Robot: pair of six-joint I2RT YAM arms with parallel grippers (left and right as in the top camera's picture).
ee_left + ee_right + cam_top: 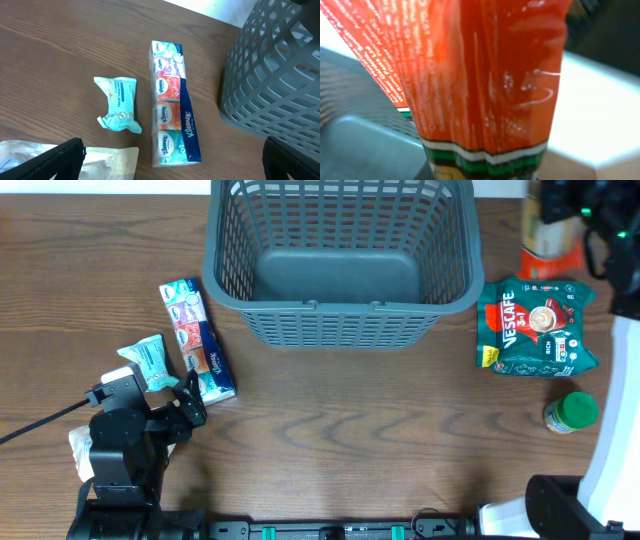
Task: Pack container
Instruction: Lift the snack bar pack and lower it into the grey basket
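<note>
Dark wood-grain table throughout. Legible: "Kleenex" on the long clear-wrapped tissue multipack, "NESCAFÉ" on the green foil bag. One each: large dark grey slotted plastic basket at the table's far middle, teal wipes packet, green-lidded jar, red-orange packet pinched by the right gripper; left gripper spread wide, holding nothing.

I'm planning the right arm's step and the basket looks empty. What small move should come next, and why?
Probably carry the red packet leftward over the basket rim and lower it in. The right claw seems to hold the packet upright just outside the basket's right wall, and the basket's base is bare.
</note>
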